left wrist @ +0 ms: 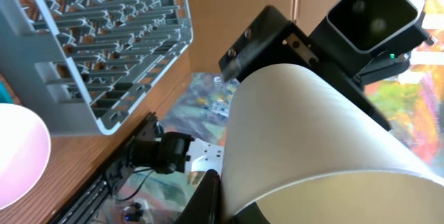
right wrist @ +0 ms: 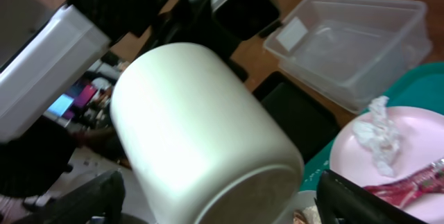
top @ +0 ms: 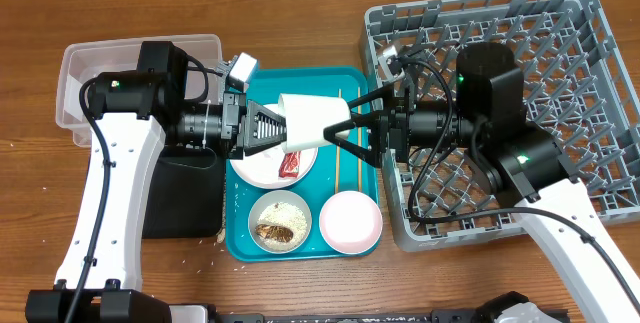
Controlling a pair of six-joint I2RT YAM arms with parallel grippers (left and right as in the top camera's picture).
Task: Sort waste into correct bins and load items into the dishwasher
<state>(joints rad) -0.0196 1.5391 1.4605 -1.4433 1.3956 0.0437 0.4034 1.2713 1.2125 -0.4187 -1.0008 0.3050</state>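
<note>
Jaws: the left gripper (top: 285,128) is closed on the mouth end of the small white cup (top: 315,121). The right gripper (top: 340,123) stands wide open, one finger to either side of the cup's base, neither visibly touching.

Judged: a mid-air hand-over, arranged because the dish rack (top: 560,43) lies on the right arm's side.

The cup lies roughly horizontal above the teal tray (top: 345,78), base toward the right wrist camera. Its wall is plain, smooth, matt white and slightly tapered; no handle is seen.

Beneath it sits the white plate (top: 262,168) bearing the red wrapper (top: 291,166), with the chopsticks (top: 340,168) just beside.
</note>
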